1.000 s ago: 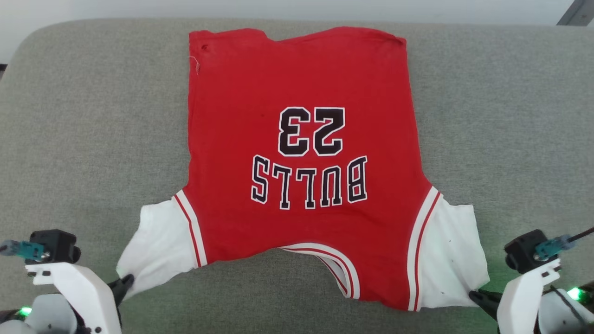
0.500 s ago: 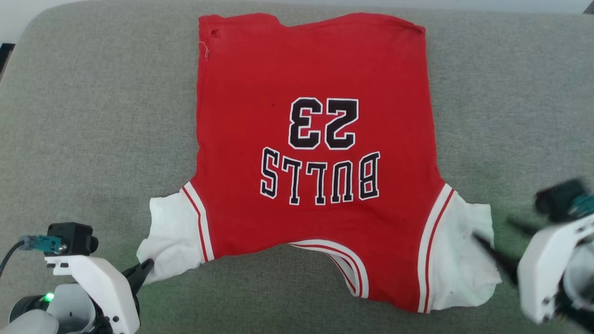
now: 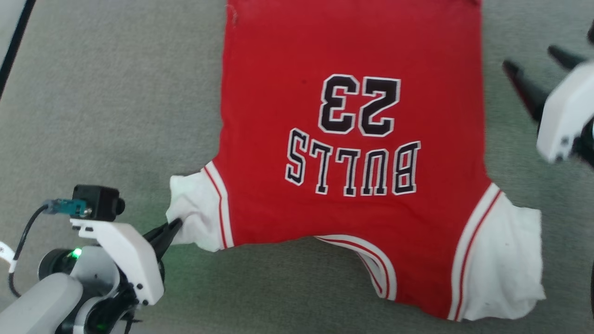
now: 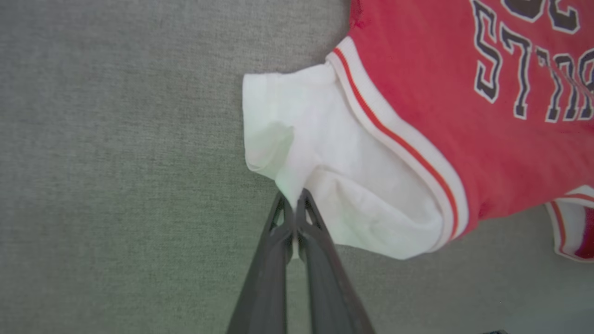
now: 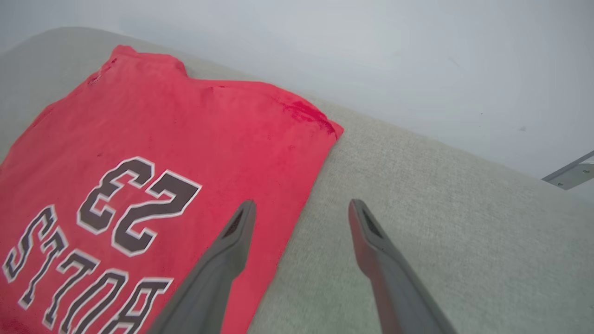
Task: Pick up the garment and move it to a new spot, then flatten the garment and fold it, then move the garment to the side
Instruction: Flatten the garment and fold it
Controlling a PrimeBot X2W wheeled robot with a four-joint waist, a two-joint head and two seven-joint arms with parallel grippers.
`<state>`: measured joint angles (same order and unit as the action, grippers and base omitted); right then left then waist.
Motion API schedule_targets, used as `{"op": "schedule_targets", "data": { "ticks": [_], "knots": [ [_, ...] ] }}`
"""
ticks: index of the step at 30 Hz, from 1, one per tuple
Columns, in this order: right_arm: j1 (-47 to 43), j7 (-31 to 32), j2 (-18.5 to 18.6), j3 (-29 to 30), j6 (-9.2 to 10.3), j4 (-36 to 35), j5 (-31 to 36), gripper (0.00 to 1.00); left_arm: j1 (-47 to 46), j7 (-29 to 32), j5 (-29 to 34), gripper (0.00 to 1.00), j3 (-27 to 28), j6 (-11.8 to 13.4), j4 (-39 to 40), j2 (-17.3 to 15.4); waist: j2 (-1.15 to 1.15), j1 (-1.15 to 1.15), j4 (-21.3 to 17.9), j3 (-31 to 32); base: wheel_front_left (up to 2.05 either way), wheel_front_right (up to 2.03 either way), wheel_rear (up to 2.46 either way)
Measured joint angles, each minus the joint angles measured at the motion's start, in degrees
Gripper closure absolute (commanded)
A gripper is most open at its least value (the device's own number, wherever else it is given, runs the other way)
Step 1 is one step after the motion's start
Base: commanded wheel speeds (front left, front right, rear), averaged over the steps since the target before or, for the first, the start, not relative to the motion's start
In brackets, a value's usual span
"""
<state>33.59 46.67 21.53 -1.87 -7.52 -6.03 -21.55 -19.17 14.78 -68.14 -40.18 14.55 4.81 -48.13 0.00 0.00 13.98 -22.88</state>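
Shirt [image 3: 352, 185] lies face up on the grey-topped table [image 3: 93, 116], collar toward the near edge, hem toward the far edge. The body looks mostly smooth.

Left sleeve [image 3: 195, 218] is bunched and curled under. Right sleeve [image 3: 506, 264] is spread but rumpled (small dark specks on it).

Left hand [image 3: 174, 227] is pinched shut on the cuff of the left sleeve, low over the table.

Right hand [image 3: 531, 56] has fingers spread wide and holds nothing. It hangs above the table just off the shirt's right side seam.

Reads as the flattening step. To do it well, the left hand should probably draw the cuff straight out toward the left edge, staying low, and stop before the red body drags. The right hand likely needs a hold on the right side to counter that pull.
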Motion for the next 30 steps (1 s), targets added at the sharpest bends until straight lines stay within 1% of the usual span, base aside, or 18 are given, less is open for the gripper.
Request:
{"op": "schedule_targets", "data": {
  "ticks": [6, 10, 13, 14, 17, 21, 23, 24, 26, 28, 30],
  "knots": [
    [12.7, -1.0, 1.0, -2.3, 0.01, 16.7, 1.7, 0.0, -4.1, 0.4, 1.6, 1.0, -1.7, -2.4, -2.1, 3.4, 0.0, 0.0, 3.6, -2.7, 0.0, 0.0, 0.0],
    [19.3, 0.4, 1.4, -3.2, 0.01, 26.6, 3.6, 0.0, -6.1, 0.7, 2.2, 1.0, -2.9, -4.1, -4.0, 5.8, 0.0, 0.0, 6.2, -4.3, 0.0, 0.0, 0.0],
    [23.2, 1.3, 1.7, -3.3, 0.01, 32.7, 5.9, 0.0, -7.5, 0.8, 2.8, 1.0, -3.6, -5.4, -5.6, 7.6, 0.0, 0.0, 8.0, -5.5, 0.0, 0.0, 0.0],
    [25.7, 2.1, 1.9, -3.0, 0.01, 36.6, 7.2, 0.0, -8.2, 0.8, 3.1, 1.0, -4.0, -6.1, -6.7, 8.6, 0.0, 0.0, 9.2, -6.2, 0.0, 0.0, 0.0],
    [28.5, 3.3, 2.4, -2.1, 0.01, 42.0, 9.8, 0.0, -9.1, 0.7, 3.1, 1.0, -4.4, -7.2, -8.2, 10.0, 0.0, 0.0, 10.8, -7.2, 0.0, 0.0, 0.0],
    [32.1, 6.1, 2.1, -0.1, 0.01, 47.7, 10.5, 0.0, -10.1, 0.3, 3.2, 1.0, -4.8, -8.6, -10.0, 11.4, 0.0, 0.0, 12.4, -8.3, 0.0, 0.0, 0.0],
    [33.3, 8.0, 2.0, -0.1, 0.02, 49.8, 10.7, 0.0, -10.4, 0.3, 3.1, 1.0, -4.9, -9.1, -10.7, 12.0, 0.0, 0.0, 12.9, -8.6, 0.0, 0.0, 0.0],
    [33.9, 9.0, 2.0, -0.1, 0.02, 50.7, 11.0, 0.11, -10.7, 0.3, 3.2, 1.0, -4.9, -9.2, -11.2, 12.2, 0.0, 0.0, 13.1, -8.7, 0.0, 0.0, 0.0],
    [34.2, 9.7, 2.0, -0.3, 0.02, 51.4, 11.1, 1.0, -10.9, 0.3, 3.2, 1.0, -5.0, -9.4, -11.5, 12.3, 0.0, 0.0, 13.2, -8.7, 0.0, 0.0, 0.0],
    [34.4, 10.3, 2.3, -1.1, 0.02, 52.0, 11.1, 1.0, -11.2, 0.2, 3.1, 1.0, -5.0, -9.6, -12.1, 12.7, 0.0, 0.0, 13.1, -8.6, 0.0, 0.0, 0.0],
    [34.2, 9.5, 2.3, -0.8, -0.05, 52.6, 10.9, 1.0, -11.2, 0.0, 3.1, 1.0, -5.0, -9.9, -12.8, 12.9, 0.0, 0.0, 12.8, -8.3, 0.0, 0.0, 0.0]
  ]
}}
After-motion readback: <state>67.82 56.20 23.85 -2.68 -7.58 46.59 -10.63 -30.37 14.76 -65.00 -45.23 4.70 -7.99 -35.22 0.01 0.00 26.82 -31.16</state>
